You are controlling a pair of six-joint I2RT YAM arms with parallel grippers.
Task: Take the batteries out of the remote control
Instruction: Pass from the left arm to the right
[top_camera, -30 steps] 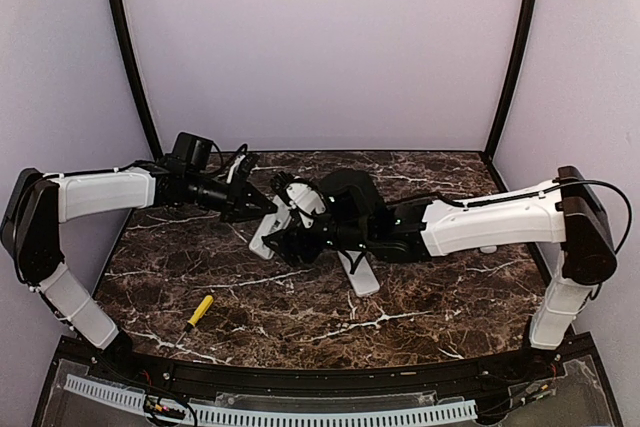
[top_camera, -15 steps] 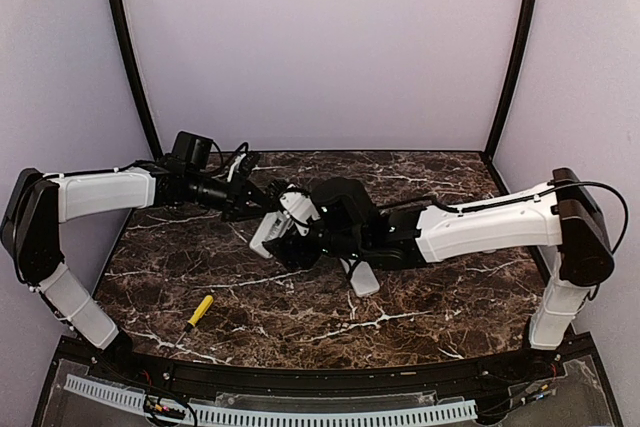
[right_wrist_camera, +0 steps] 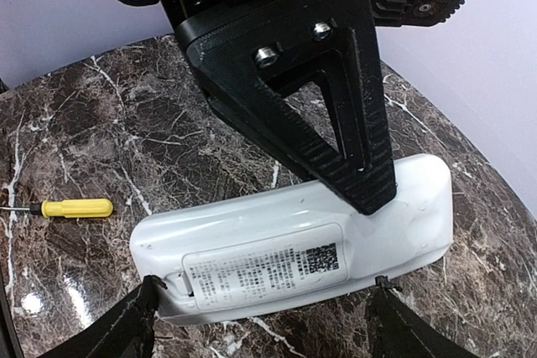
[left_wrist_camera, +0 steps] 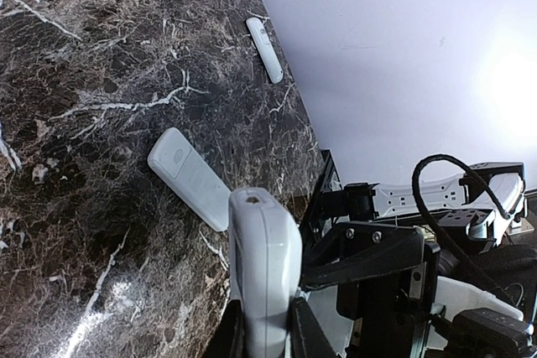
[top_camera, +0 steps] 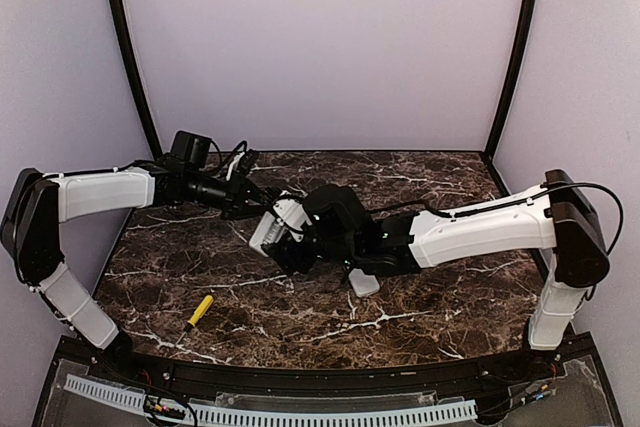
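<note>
Right wrist view is showing me the remote control (right_wrist_camera: 294, 249) lying back-up across the gap of the right pincer (right_wrist_camera: 265, 312). Its jaws are standing wide, both tips by the near long edge of the casing, and I cannot tell whether either tip is touching it. The left pincer (left_wrist_camera: 267, 337) is clamping narrow on that same remote, seemingly holding it clear of the marble table (right_wrist_camera: 92, 123). From its own camera the casing is poking straight ahead between its fingers.

I am judging the job as barely begun. The back cover (right_wrist_camera: 334, 281) is looking closed and flush, and no batteries are showing anywhere, neither between the right pincer's tips nor on the table below it. I am taking it that they are sitting inside the casing behind that cover, so opening it and lifting the cells out is all left to do. Two more remotes (left_wrist_camera: 189, 178) are lying beyond the left pincer's tips, one near, one farther off. A yellow-handled screwdriver (right_wrist_camera: 77, 207) is lying off to the left of the right pincer.

As for writing, the cover is carrying a white label (right_wrist_camera: 247, 278) with several lines of fine print and a square code (right_wrist_camera: 323, 257) at its right end. The print is coming through too small for me to read, and I am making out no brand name.
</note>
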